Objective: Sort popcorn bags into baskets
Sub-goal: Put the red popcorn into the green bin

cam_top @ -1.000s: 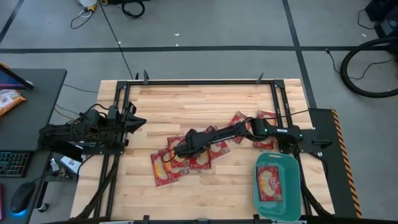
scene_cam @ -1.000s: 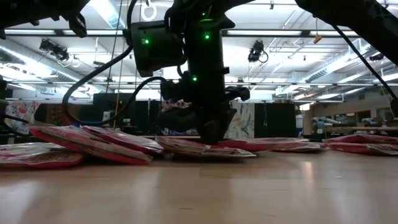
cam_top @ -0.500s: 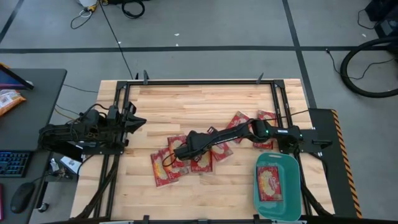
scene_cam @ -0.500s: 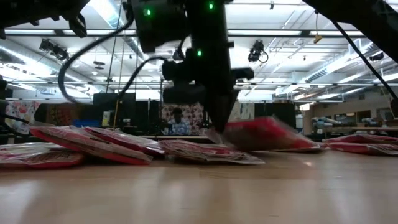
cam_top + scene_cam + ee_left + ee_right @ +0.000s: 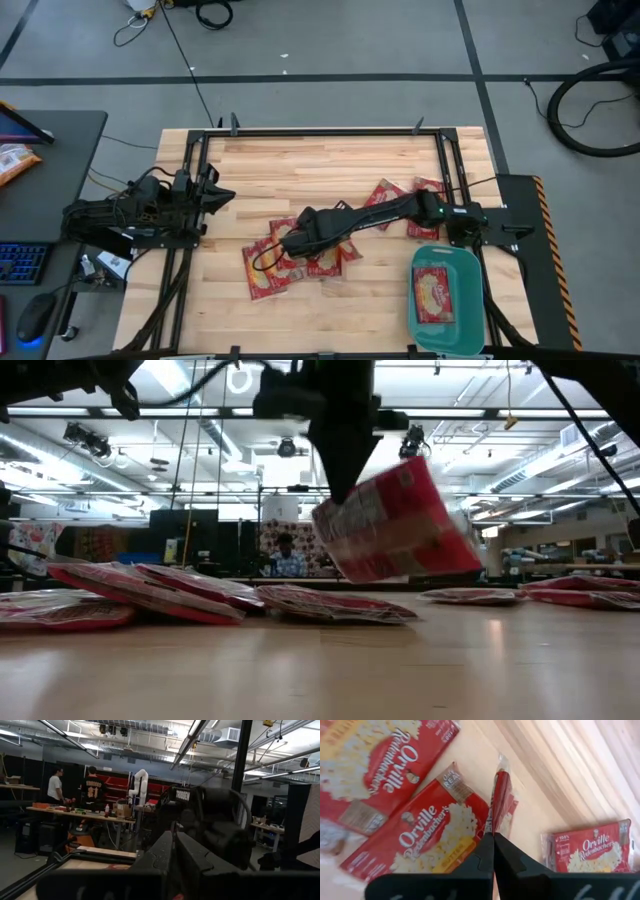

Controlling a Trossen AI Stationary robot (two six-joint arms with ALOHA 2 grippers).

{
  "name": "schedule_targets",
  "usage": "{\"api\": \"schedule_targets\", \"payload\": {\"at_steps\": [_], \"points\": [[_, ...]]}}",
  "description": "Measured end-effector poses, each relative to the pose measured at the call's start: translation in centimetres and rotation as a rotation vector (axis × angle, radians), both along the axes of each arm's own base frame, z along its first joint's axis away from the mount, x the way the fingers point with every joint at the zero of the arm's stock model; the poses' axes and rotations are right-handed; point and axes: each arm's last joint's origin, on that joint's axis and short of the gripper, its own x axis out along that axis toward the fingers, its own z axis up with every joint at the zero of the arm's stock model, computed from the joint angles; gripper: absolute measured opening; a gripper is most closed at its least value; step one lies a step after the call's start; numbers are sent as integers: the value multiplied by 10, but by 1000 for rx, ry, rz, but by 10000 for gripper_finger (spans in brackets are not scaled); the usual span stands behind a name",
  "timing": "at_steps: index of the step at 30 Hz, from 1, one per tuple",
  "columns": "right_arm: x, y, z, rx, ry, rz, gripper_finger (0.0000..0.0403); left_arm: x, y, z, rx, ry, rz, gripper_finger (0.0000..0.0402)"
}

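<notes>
Right pincer [image 5: 297, 238] over worktop [image 5: 330, 165] centre, fingers pinching one popcorn bag [image 5: 395, 525] by edge; bag hangs tilted, clear of surface. Remaining popcorn bags [image 5: 268, 268] lie flat beneath and beside pincer. Basket [image 5: 447, 298] well apart. Left pincer [image 5: 215, 195] parked, pressed together.

Right pincer [image 5: 493, 836] clamped shut, arm stretched over table centre; left pincer [image 5: 172, 847] closed, parked at left edge.

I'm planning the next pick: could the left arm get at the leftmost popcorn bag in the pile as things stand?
Probably yes. The left gripper waits at the table's left edge, with bare wood between it and that leftmost popcorn bag. The right gripper, lifting another bag, hangs close by.
</notes>
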Motion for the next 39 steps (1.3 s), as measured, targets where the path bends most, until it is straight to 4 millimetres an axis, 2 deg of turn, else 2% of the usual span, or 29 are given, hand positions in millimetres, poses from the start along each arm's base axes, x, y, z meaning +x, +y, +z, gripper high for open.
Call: {"api": "schedule_targets", "payload": {"at_steps": [11,18,31,39], "points": [[-21,12,47,-4,-122,19,5,0,0,0,0,0,0,27],[-33,20,67,-4,-176,38,5,0,0,0,0,0,-1,27],[-53,33,94,143,-236,0,5,0,0,0,0,0,-1,27],[-58,42,96,297,-207,-41,5,0,0,0,0,0,0,27]]}}
